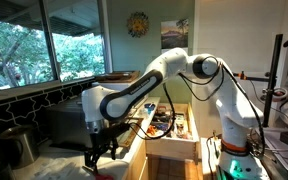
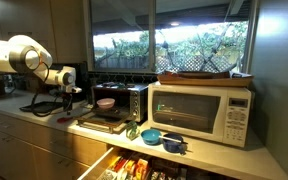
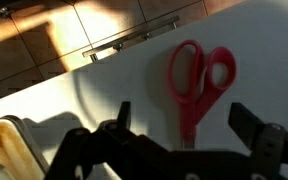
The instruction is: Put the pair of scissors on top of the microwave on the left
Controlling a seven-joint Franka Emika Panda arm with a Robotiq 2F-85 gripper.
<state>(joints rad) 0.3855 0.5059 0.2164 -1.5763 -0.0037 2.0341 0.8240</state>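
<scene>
The pair of scissors [image 3: 199,78] has red handles and lies flat on the white counter. In the wrist view its blades point toward my gripper [image 3: 183,115], which is open with one finger on each side of the blades, just above them. In both exterior views the gripper [image 2: 67,102] [image 1: 102,150] hangs low over the counter. It is to the left of the dark microwave [image 2: 122,100], whose flat top is bare. The scissors are small but visible in the exterior views.
A white microwave [image 2: 200,112] with a brown top stands right of the dark one. A dark tray [image 2: 102,123] and blue bowls [image 2: 152,136] sit on the counter. A drawer [image 2: 134,165] full of items stands open below. A metal pot [image 1: 19,145] stands by the window.
</scene>
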